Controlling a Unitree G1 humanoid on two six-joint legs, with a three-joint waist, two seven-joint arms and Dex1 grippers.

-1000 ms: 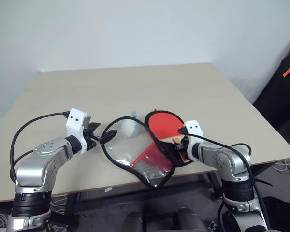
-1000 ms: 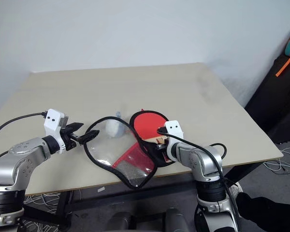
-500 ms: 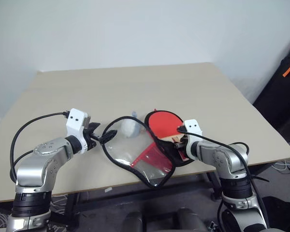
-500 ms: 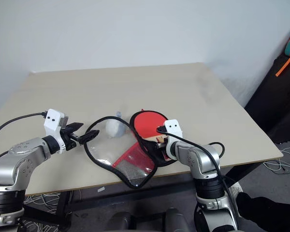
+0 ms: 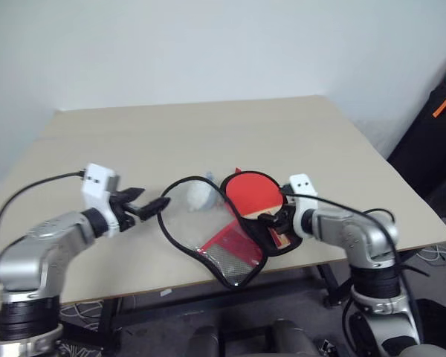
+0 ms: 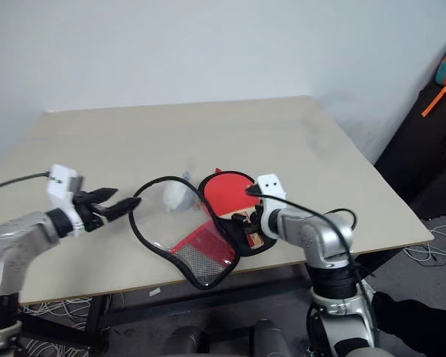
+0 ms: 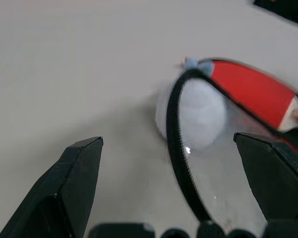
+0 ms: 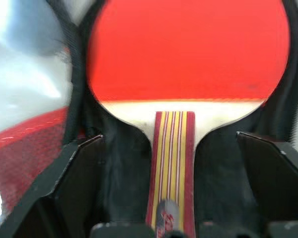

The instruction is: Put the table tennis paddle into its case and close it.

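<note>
- No brand, label or readable writing shows anywhere; only a small blurred mark sits at the butt of the handle in your right wrist view.
- The table tennis paddle [image 8: 188,54] lies on the black half of the opened case [image 5: 208,230], red face up, striped handle pointing at your right tool [image 8: 171,188].
- Your right tool now stands wide, fingers either side of the handle and touching nothing; a second ago it was pinched on that handle.
- Your left tool [image 7: 174,193] is wide open as before, and the case's black zip edge runs between its fingers; you cannot tell whether they touch it.
- The clear flap is about where it was a second ago.
- A whitish ball [image 5: 201,195] rests on the surface [image 5: 208,134] behind the flap.
</note>
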